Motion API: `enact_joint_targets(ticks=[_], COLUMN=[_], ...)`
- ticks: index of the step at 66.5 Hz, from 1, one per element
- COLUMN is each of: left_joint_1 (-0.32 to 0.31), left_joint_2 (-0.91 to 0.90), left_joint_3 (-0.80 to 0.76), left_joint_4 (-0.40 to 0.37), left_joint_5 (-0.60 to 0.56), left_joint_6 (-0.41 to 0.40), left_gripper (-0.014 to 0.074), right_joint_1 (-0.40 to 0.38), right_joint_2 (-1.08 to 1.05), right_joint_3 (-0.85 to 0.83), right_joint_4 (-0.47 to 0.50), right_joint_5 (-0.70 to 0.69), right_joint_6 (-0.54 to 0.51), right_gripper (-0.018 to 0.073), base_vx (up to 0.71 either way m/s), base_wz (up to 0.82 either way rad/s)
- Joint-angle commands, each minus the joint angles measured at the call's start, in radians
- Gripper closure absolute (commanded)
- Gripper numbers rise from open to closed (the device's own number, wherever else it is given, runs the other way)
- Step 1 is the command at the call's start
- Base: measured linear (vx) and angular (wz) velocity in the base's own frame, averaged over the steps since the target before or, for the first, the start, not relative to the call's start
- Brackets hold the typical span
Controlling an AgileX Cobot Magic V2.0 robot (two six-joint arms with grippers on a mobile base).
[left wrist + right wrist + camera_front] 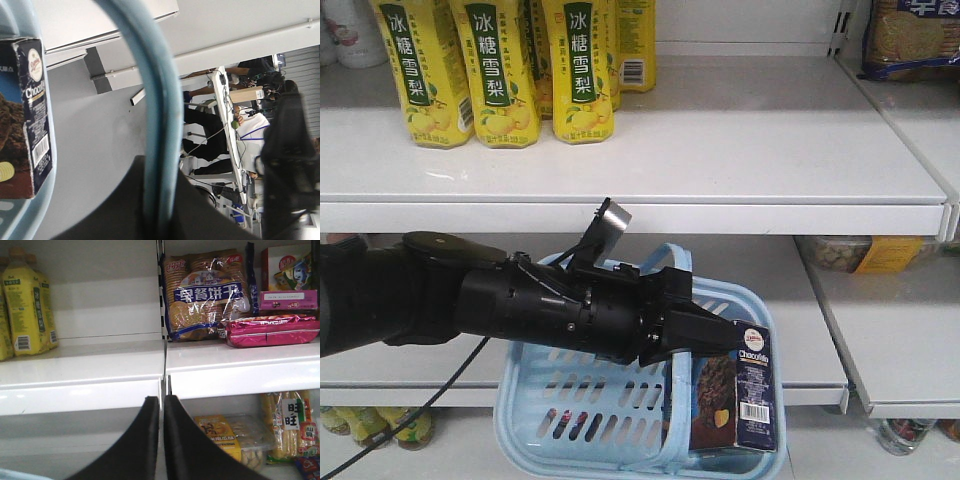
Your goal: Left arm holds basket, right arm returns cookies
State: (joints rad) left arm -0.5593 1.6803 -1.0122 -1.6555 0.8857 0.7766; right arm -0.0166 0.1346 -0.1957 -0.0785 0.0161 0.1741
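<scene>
In the front view the left arm reaches in from the left. Its left gripper [705,335] is shut on a loop handle of the light blue basket [580,412], which hangs in front of the lower shelf. In the left wrist view the handle [161,100] curves down between the jaws of the left gripper [160,200]. The navy cookies box [740,398] stands upright in the basket's right end, and the left wrist view also shows the cookies [25,125]. Only the right wrist view holds the right gripper [161,401]: it is shut with nothing between its fingers, facing the shelf edges.
Yellow drink bottles [490,70] stand on the upper white shelf [740,150]. In the right wrist view a biscuit pack [205,295] and a pink packet [272,330] lie on the right-hand shelf. Snack packs [220,435] sit below, and yellow bottles [25,305] stand at the left.
</scene>
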Motion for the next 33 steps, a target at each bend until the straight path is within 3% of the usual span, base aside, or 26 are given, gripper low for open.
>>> enact_joint_targets(ticks=[1,14,33], left_joint_1=[0.009,0.009,0.009], left_joint_2=[-0.052,-0.052,-0.052], left_joint_3=[-0.037,-0.037,-0.037], left_joint_4=[-0.124,-0.124,-0.124], left_joint_5=[-0.013,-0.013,-0.013], left_joint_6=[0.015,0.015,0.015], left_gripper=[0.0599,0.0599,0.0599], right_joint_1=[-0.004,-0.004,-0.004], right_joint_2=[0.122,0.299,0.368], right_joint_3=[-0.122,-0.188,-0.188], right_joint_4=[0.026,0.039,0.037], right_joint_5=[0.013,0.037,0.028], right_joint_6=[-0.001,-0.009,-0.009], right_gripper=[0.0565,0.0565,0.0561], base_vx=[0.0,0.0,0.0], base_wz=[0.0,0.0,0.0])
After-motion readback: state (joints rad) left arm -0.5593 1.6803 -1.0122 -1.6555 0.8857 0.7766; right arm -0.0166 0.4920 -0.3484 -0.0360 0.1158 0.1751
